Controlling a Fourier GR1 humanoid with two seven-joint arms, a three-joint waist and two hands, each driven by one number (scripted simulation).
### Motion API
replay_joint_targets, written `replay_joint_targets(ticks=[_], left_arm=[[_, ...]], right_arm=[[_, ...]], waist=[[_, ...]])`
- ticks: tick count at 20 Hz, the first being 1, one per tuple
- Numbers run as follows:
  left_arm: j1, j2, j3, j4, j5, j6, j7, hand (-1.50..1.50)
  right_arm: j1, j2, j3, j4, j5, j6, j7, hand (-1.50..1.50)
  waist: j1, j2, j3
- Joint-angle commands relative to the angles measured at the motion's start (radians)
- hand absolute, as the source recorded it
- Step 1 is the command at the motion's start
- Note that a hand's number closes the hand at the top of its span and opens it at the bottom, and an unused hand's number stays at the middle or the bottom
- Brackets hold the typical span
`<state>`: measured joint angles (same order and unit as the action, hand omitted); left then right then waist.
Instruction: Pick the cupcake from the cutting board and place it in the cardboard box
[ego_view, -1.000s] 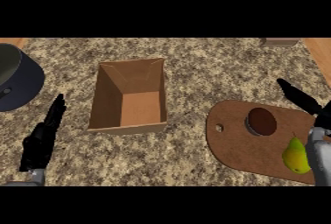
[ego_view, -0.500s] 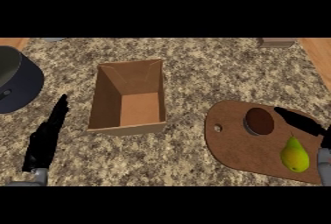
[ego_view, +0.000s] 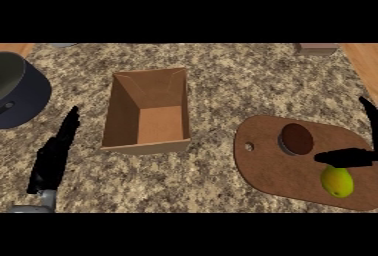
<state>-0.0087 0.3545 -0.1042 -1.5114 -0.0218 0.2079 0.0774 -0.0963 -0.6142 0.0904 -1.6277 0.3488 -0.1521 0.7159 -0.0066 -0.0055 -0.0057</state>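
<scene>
Head view: the cupcake (ego_view: 296, 139) sits on the cutting board (ego_view: 280, 172), right of the cardboard box (ego_view: 148, 112). Right hand (ego_view: 351, 157), fingers spread apart, is by the pear. Probably light, soft; grasp the sides.

Both hands are matte black with slim, tapering fingers, the left hand (ego_view: 53, 157) joined to a short grey forearm (ego_view: 35, 204) with a rounded cuff, while the right hand (ego_view: 353, 158) shows only black fingers.
</scene>
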Motion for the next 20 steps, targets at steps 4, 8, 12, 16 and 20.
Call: replay_joint_targets(ticks=[4,8,12,16,20], left_arm=[[0.018,-0.008,0.001,0.004,-0.018,-0.010,-0.022,0.00],[-0.028,-0.042,-0.006,0.016,-0.051,0.003,0.016,0.00],[-0.026,-0.046,-0.001,-0.019,-0.054,-0.013,0.052,0.00],[0.025,-0.030,0.018,-0.079,-0.051,-0.030,0.043,0.00],[0.066,-0.050,0.024,-0.091,-0.049,-0.040,0.026,0.00]], right_arm=[[-0.138,0.025,0.090,-0.080,-0.068,0.246,0.361,-1.50],[-0.191,0.082,0.111,-0.095,-0.012,0.263,0.488,-1.50],[-0.201,0.169,0.155,-0.052,0.087,0.208,0.515,-1.50],[-0.133,0.161,0.132,-0.091,0.089,0.243,0.525,-1.50],[-0.168,0.184,0.097,-0.011,0.101,0.267,0.496,-1.50]], waist=[[0.016,0.005,0.004],[0.011,0.006,0.005],[0.013,0.006,0.005],[0.009,0.004,0.005],[0.013,0.005,0.005]])
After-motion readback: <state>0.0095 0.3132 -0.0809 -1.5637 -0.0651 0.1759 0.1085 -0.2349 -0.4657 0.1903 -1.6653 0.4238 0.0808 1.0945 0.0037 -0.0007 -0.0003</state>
